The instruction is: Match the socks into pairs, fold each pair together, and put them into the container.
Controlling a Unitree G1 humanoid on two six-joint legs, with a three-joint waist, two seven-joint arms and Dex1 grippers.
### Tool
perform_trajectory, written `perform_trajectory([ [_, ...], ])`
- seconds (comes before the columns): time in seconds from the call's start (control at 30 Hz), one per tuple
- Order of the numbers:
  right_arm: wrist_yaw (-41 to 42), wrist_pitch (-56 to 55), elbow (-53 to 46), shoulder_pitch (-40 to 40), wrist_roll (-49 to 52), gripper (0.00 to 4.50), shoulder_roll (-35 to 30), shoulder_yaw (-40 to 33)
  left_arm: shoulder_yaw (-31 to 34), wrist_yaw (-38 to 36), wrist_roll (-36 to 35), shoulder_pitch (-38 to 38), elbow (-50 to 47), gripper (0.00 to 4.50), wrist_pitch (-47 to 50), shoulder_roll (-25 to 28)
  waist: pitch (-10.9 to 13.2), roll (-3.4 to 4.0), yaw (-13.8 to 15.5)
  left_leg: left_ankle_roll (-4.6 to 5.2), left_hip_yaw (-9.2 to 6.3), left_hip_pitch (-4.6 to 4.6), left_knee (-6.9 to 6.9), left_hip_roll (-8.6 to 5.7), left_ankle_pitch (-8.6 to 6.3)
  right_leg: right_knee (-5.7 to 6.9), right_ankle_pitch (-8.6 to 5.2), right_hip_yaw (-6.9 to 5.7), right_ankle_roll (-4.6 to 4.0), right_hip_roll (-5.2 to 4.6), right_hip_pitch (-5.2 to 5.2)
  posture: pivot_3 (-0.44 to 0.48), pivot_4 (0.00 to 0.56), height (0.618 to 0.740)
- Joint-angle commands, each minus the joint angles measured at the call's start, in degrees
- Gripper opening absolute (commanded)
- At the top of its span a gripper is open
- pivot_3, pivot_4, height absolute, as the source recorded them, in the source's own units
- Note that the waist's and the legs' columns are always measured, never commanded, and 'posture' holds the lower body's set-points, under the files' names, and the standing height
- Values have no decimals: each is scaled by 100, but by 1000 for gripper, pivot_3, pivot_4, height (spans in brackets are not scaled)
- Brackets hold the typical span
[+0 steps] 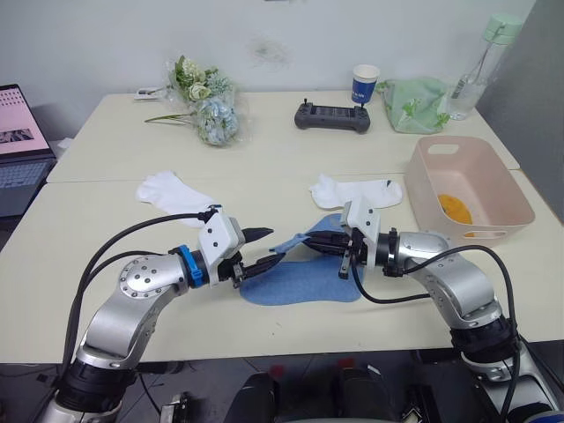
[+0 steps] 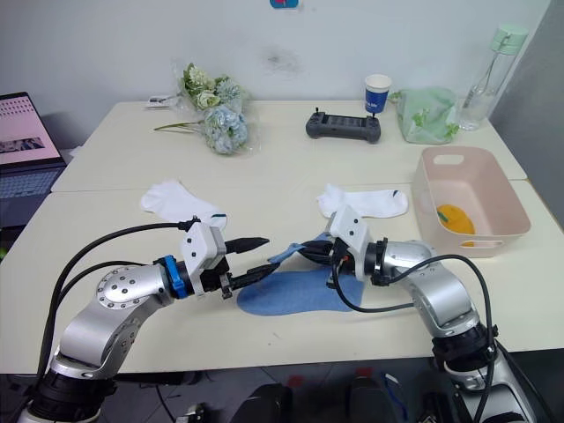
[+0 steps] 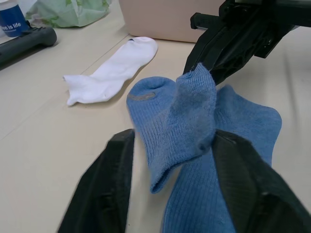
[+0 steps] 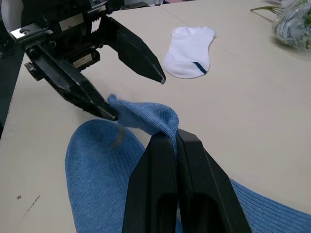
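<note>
Two light blue socks [image 1: 304, 280] lie one behind the other at the table's front middle. My right gripper [image 4: 171, 137] is shut on the rear one's edge and holds a flap of it raised. My left gripper [image 1: 271, 245] is open, its fingers [image 3: 104, 184] on either side of that flap [image 3: 184, 116], one tip touching it. One white sock [image 1: 172, 189] lies to the left behind the arms, another white sock [image 1: 357, 192] just behind the right gripper. The pink container [image 1: 485, 181] stands at the right with mustard-orange socks [image 1: 456, 208] inside.
At the back of the table are a bunch of flowers [image 1: 207, 106], a black controller [image 1: 332, 116], a paper cup [image 1: 365, 84], a green plastic bag [image 1: 414, 104] and a bottle [image 1: 476, 66]. A laptop [image 1: 18, 145] sits at the far left.
</note>
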Motion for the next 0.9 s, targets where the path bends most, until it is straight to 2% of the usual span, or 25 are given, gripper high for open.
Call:
perform_trajectory([
  [0.03, 12, 65, -261, -46, 178, 0, -12, -65, 72, -31, 74, -62, -12, 1387, -151, 25, 0, 0, 0, 0, 0, 0, 0, 0, 0, 0, 0, 0, 0, 0, 0, 0, 150, 740],
  [0.17, -10, 92, -259, -79, 180, 0, -33, -37, 71, -39, 87, -83, 24, 59, -179, -6, 0, 0, 0, 0, -1, 0, 0, 0, 0, 0, 0, -1, 0, 1, 1, 0, 150, 740],
  [0.3, -39, 65, -246, -96, 156, 0, -48, -23, 79, -83, 83, -68, 31, 20, -177, 19, 0, 0, 0, 0, -1, 0, 0, 0, 0, 0, 0, -1, 0, 1, 1, 0, 150, 740],
  [0.33, -52, 45, -230, -106, 134, 538, -49, -22, 88, -90, 75, -68, 30, 0, -165, 24, 0, 0, 0, 0, -1, 0, 0, 0, 0, 0, 0, -1, 0, 1, 0, 0, 150, 740],
  [0.4, -67, 20, -173, -170, 160, 1074, -15, -74, 132, -82, 26, -101, 25, 0, -67, 31, 0, 0, 0, 0, -1, 0, 0, 0, 0, 0, 0, -2, 0, 1, 0, 0, 150, 740],
  [0.7, 66, -63, 241, -434, 350, 4295, -231, -586, 588, 203, -91, -412, 392, 0, 278, 35, 0, 0, 7, 0, -3, 0, 1, -1, 0, 0, 0, -4, 0, 5, 2, 0, 150, 740],
  [0.73, 15, -159, 327, -455, 269, 4485, -253, -610, 671, 201, -53, -437, 483, 0, 237, 102, 0, 0, 6, 0, -3, 0, 1, -1, 0, 0, 0, -4, 0, 5, 1, 0, 150, 740],
  [0.9, 3, -336, 551, -488, 214, 4485, -292, -657, 1075, -79, -198, -271, 487, 0, 347, 564, 0, 0, -22, 0, -2, -1, -1, 4, 0, 1, 0, -2, 0, 5, -4, 0, 150, 740],
])
